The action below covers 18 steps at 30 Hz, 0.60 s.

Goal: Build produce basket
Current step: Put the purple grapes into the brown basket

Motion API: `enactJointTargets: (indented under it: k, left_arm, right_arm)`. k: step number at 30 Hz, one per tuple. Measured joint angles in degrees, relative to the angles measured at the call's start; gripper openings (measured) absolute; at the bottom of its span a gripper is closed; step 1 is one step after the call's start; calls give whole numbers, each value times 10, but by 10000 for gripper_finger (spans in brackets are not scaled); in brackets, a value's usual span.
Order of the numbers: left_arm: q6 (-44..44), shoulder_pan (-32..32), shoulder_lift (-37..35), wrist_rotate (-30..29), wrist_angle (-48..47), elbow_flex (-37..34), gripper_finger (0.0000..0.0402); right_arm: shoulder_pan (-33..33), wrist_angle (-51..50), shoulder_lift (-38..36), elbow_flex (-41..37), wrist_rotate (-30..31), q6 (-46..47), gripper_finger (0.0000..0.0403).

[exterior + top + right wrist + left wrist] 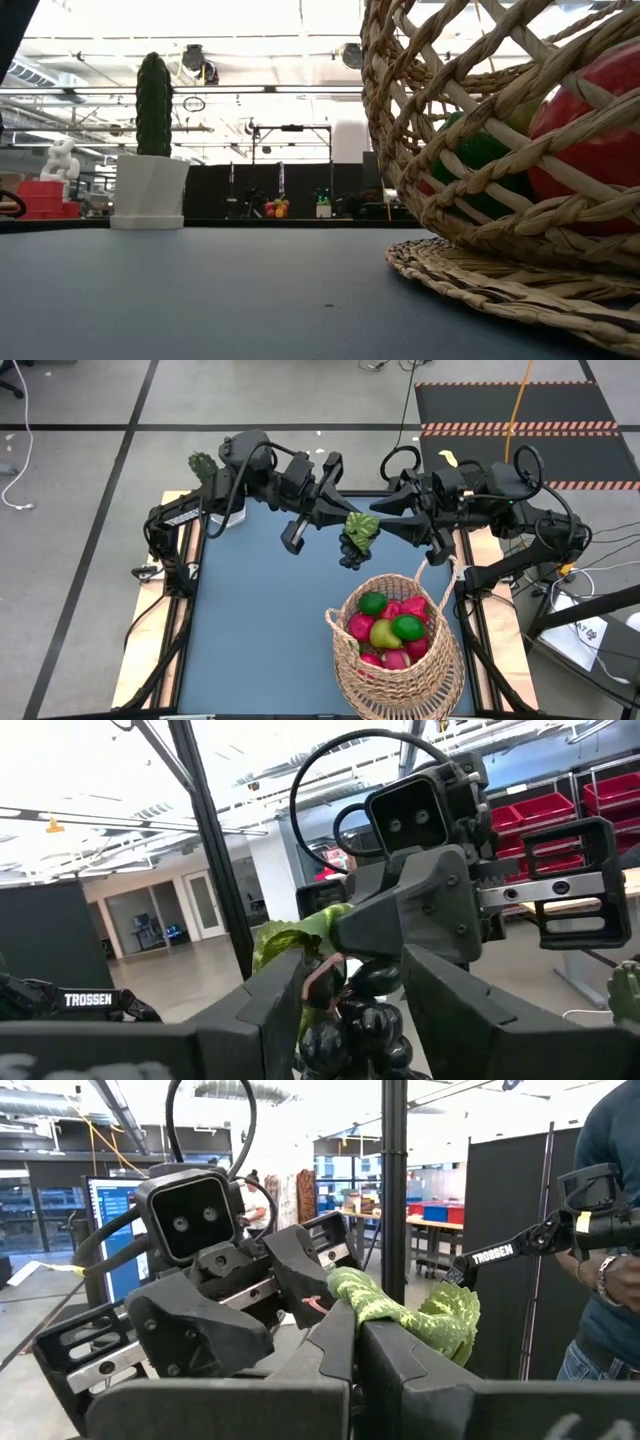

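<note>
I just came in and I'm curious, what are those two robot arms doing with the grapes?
Both arms meet in the air above the table. The left gripper is shut on the green leaf of the grape bunch, and the right gripper is at the same bunch, as if passing it over. Below sits the basket, already holding apples and limes. A potted cactus stands at the far edge.

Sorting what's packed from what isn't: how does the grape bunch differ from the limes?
The grape bunch is dark, clustered and leafy, hanging in the air behind the basket, where both grippers meet. The limes are smooth, green, single fruits already lying in that basket. Both are toy produce.
</note>
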Motion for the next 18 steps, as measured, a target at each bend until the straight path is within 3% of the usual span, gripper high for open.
enactJointTargets:
  k: [5,18]
  left_arm:
    - [0,0,0,0,0,0,6]
    - [7,0,0,0,-15,0,7]
  right_arm:
    - [0,0,0,0,-2,0,145]
    - [0,0,0,0,-3,-16,23]
